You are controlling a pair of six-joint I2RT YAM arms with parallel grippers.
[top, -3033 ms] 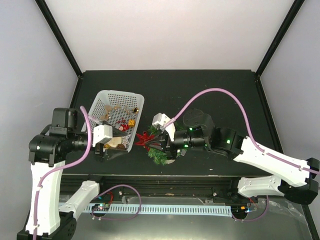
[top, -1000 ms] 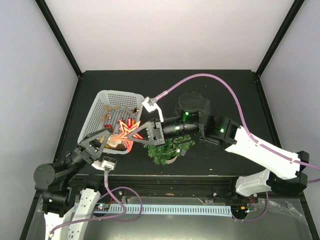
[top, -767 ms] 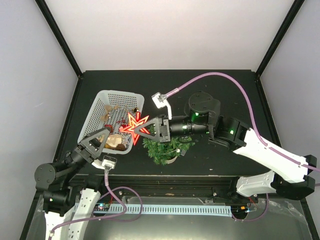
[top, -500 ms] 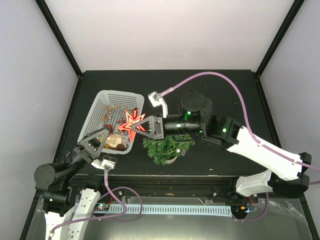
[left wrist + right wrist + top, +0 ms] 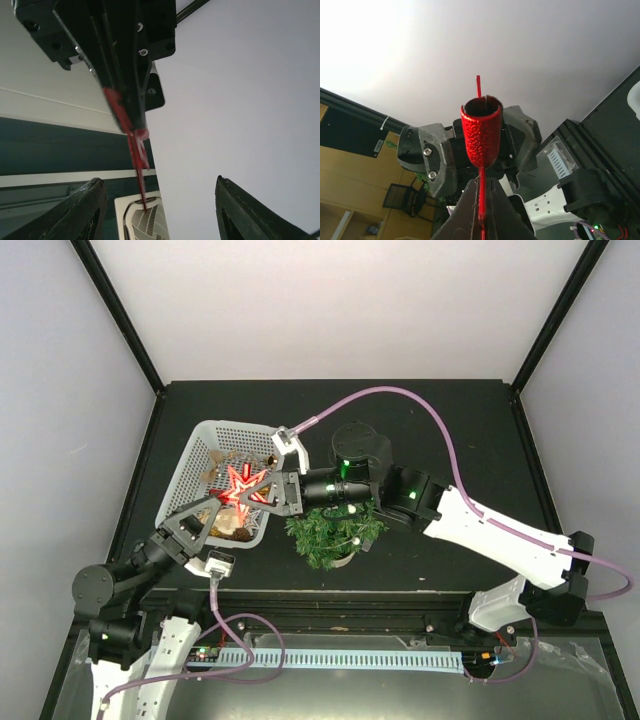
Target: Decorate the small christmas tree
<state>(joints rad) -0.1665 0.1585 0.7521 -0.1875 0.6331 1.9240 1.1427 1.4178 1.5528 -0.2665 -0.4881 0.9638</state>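
The right fingers (image 5: 465, 215) pinch the red star (image 5: 240, 485), the left fingers (image 5: 87, 210) are spread and bare, and the small christmas tree (image 5: 330, 532) looks light and tippy, so hold its pot (image 5: 343, 560).

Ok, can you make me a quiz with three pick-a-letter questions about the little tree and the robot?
1. Where is the small christmas tree?
A. on the table beside the basket
B. on a shelf
C. in a drawer

2. What colour is the star?
A. blue
B. red
C. silver

3. What is the right gripper doing?
A. open and empty
B. out of sight
C. shut on the star

Answers:
1 A, it stands just right of the basket.
2 B, it glitters red.
3 C, its closed fingers pinch the star.
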